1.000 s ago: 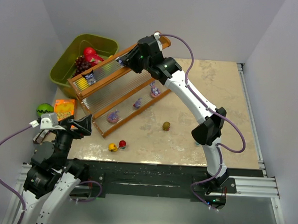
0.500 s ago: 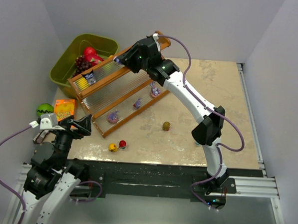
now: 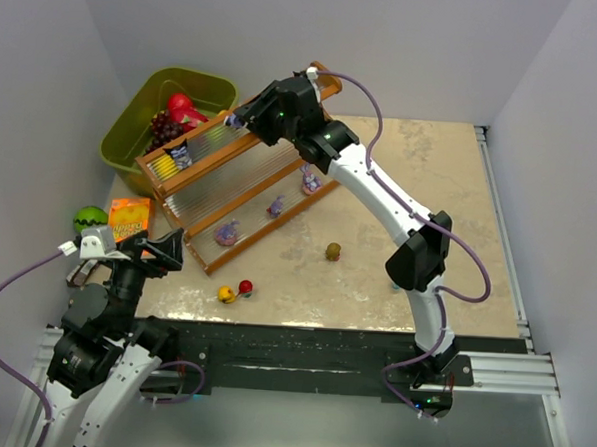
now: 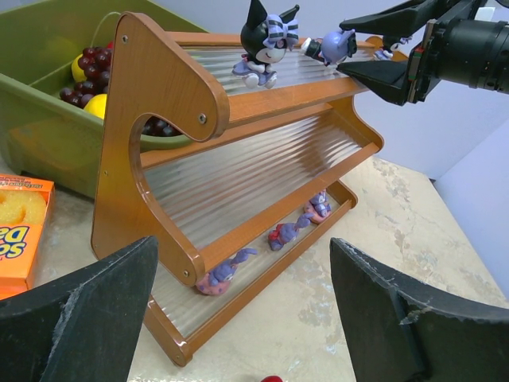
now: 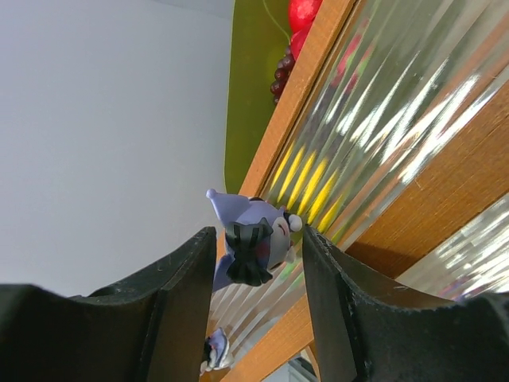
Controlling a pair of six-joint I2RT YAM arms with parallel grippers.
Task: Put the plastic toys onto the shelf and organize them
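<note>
The shelf (image 3: 231, 180) stands at the back left of the table. My right gripper (image 3: 236, 120) is at its top tier, jaws apart around a purple-blue toy (image 5: 266, 223) resting on the ribbed plastic; a gap shows beside one finger (image 5: 183, 278). A dark blue-black toy (image 4: 266, 40) stands further along that tier. Three purple bunny toys (image 4: 223, 270) (image 4: 288, 231) (image 4: 320, 205) lie on the bottom tier. Olive (image 3: 333, 251), yellow (image 3: 227, 295) and red (image 3: 245, 287) toys sit on the table. My left gripper (image 4: 242, 318) hovers open and empty near the shelf's near end.
An olive-green bin (image 3: 133, 125) with red fruit and grapes sits behind the shelf. An orange box (image 3: 129, 215) and a green striped ball (image 3: 89, 218) lie left of the shelf. White walls close in on both sides.
The right jaws have spread wider around the purple-blue toy, which now rests on the top tier, and that gripper edged slightly left. The left arm has not moved.
</note>
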